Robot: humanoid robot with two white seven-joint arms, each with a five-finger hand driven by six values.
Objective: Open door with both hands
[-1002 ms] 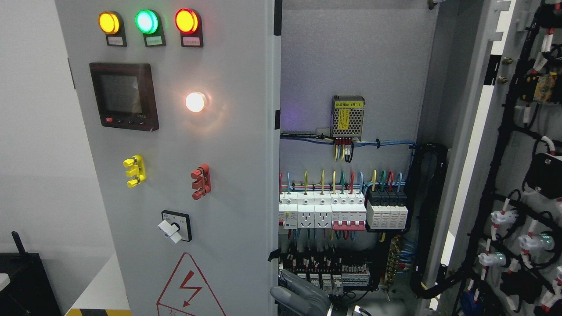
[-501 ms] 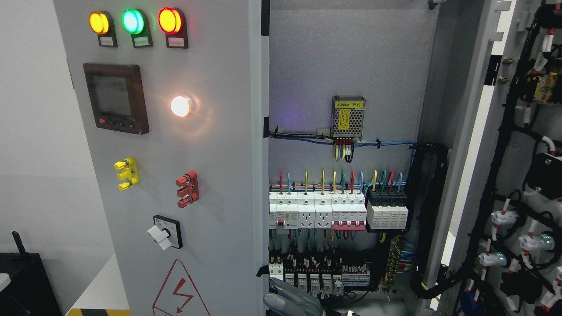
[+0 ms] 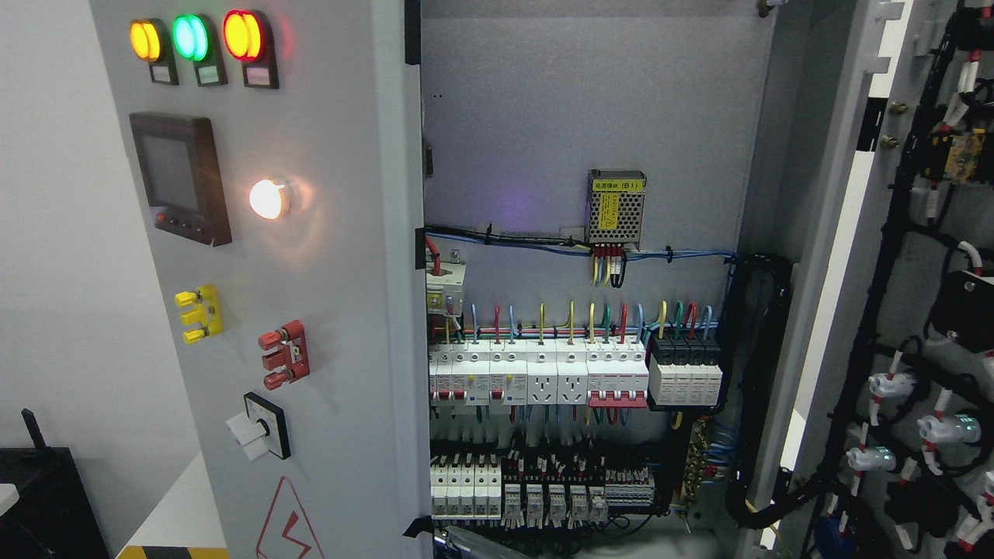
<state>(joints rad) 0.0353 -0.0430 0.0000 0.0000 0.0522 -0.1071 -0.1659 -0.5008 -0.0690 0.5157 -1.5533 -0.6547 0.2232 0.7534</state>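
Observation:
The cabinet's left door (image 3: 334,272) is a grey panel with three coloured lamps (image 3: 192,37), a dark meter (image 3: 180,177), a lit white lamp (image 3: 268,199) and a rotary switch (image 3: 260,427). It stands swung out to the left, its free edge (image 3: 396,310) facing me. The right door (image 3: 932,310) stands wide open at the right, its wired inner side showing. A sliver of a grey hand (image 3: 466,546) shows at the bottom edge just behind the left door's edge. Its arm is out of frame and its fingers are hidden.
Inside the cabinet, rows of white breakers (image 3: 536,380) and coloured wires sit under a small mesh power supply (image 3: 616,206). Black cable bundles (image 3: 757,388) run down the right side. A black object (image 3: 39,497) and a white surface (image 3: 175,512) lie at the lower left.
The left door has swung further left and open, uncovering more breakers. The grey hand at the bottom has moved left with it and dropped almost out of view.

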